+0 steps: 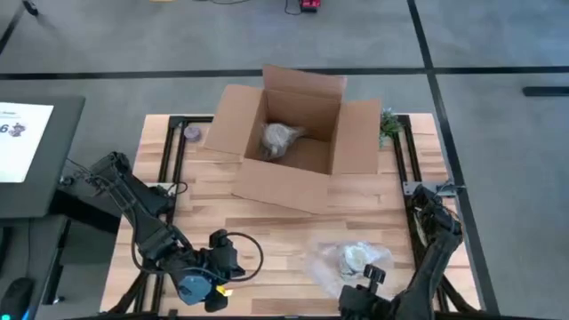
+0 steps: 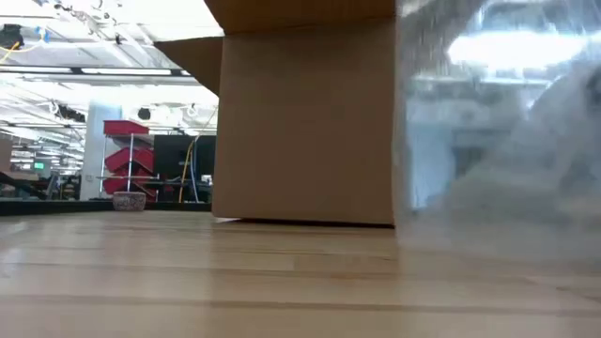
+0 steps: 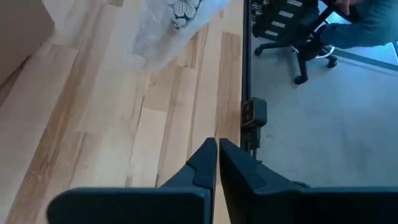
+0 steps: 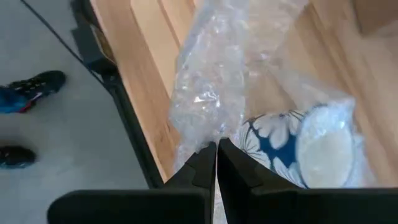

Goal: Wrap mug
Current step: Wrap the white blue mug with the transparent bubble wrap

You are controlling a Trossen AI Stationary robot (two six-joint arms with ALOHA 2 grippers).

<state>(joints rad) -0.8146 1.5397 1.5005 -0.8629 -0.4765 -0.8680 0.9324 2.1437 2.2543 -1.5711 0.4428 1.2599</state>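
Observation:
A white mug with a blue flower pattern (image 4: 292,146) lies on its side on a sheet of clear bubble wrap (image 1: 333,262) near the table's front right; the wrap partly covers it. My right gripper (image 4: 216,148) is at the wrap's near edge, at the table's front edge (image 1: 363,298), and is shut on the wrap. My left gripper (image 3: 217,144) hangs shut over the table's front left (image 1: 218,298), with nothing between its fingers. In the low view the wrap (image 2: 507,141) fills the right side. My right gripper pinches a bunched ridge of the bubble wrap (image 4: 202,127) between its two fingertips, coming from the table's near side. The ridge rises from the table toward the fingers. The rest of the sheet lies on the table around the mug.
An open cardboard box (image 1: 289,142) stands at the table's far middle with a wrapped bundle (image 1: 283,140) inside. A small green plant (image 1: 389,124) sits at the far right, a small round object (image 1: 192,133) at the far left. A person's shoes (image 4: 31,87) show beyond the near edge.

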